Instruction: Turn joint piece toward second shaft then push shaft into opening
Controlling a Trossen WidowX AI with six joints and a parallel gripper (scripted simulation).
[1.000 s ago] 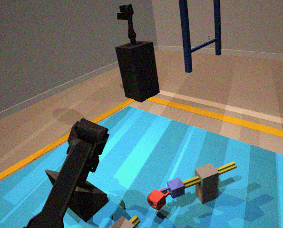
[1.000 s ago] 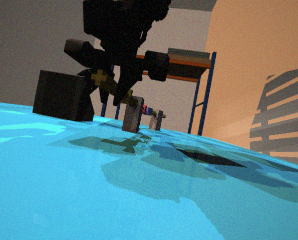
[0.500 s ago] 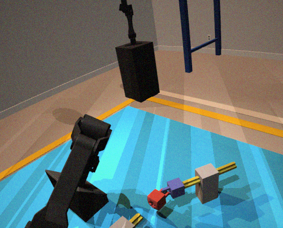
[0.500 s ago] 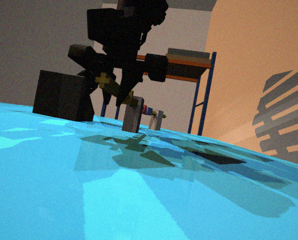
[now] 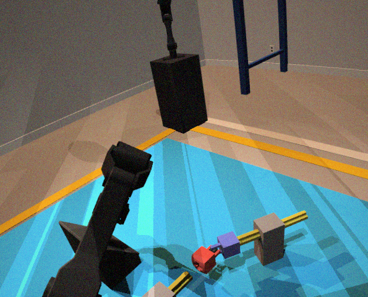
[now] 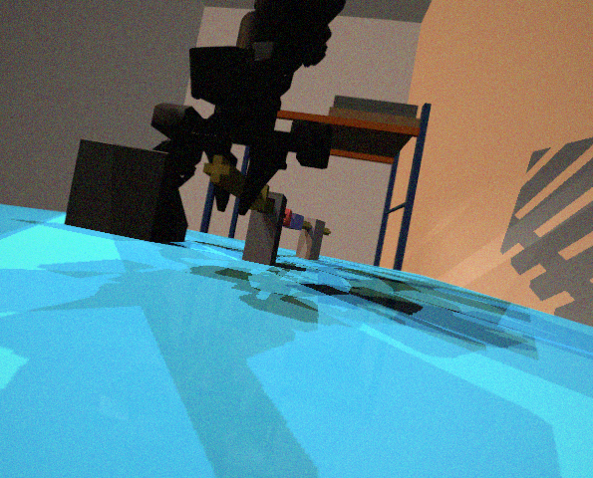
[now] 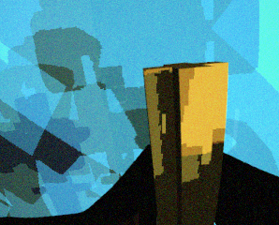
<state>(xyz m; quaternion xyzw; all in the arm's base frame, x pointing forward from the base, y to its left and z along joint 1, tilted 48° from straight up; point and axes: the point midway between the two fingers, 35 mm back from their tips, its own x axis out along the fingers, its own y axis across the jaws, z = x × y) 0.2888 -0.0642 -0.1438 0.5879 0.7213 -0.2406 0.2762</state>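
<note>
The second shaft (image 5: pixel 181 281) (image 6: pixel 226 177) (image 7: pixel 202 108), yellow and cross-shaped in section, runs through the second block (image 5: pixel 159 291) (image 6: pixel 261 234). Its front end shows just short of the red joint piece (image 5: pixel 203 259) (image 6: pixel 287 217), with a small gap in the top view. The red piece's opening faces lower left there, roughly toward that shaft. It is hinged to a purple cube (image 5: pixel 229 245) (image 6: pixel 296 221) on the fixed shaft (image 5: pixel 248 237), held by the first block (image 5: pixel 271 239). My gripper (image 6: pixel 232 201) (image 7: pixel 172 149) is shut on the second shaft, behind the second block; the top view does not show its fingers.
A dark box (image 6: pixel 116 190) stands left of the gripper in the exterior view. In the top view, a black pedestal (image 5: pixel 180 92) with another arm stands at the back, and blue rack posts (image 5: pixel 242 47) stand behind. The floor mat (image 5: pixel 241 182) is blue with shadows.
</note>
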